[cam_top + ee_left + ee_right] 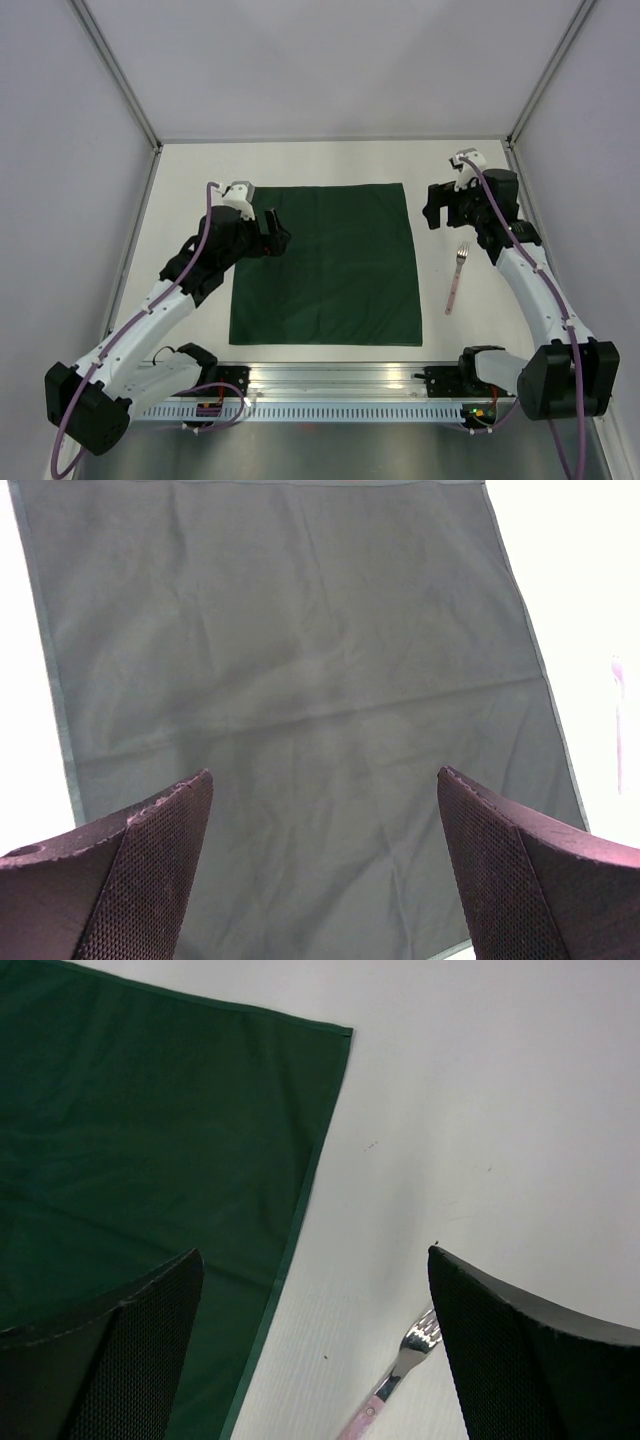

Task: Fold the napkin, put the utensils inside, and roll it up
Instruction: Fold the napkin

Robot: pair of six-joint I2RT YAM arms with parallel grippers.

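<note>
The dark green napkin (325, 265) lies flat and unfolded in the middle of the table, with faint creases. A slim fork (457, 277) with a pale pink handle rests on the bare table just right of it, tines pointing away. My left gripper (276, 240) hovers over the napkin's far left part, open and empty; the cloth (300, 680) fills the left wrist view between its fingers (160, 860). My right gripper (436, 212) is open and empty above the table beyond the fork's tines (420, 1338), near the napkin's far right corner (340, 1032).
A white table (470, 170) is enclosed by pale walls with metal frame posts at the back corners. A metal rail (340, 385) carrying both arm bases runs along the near edge.
</note>
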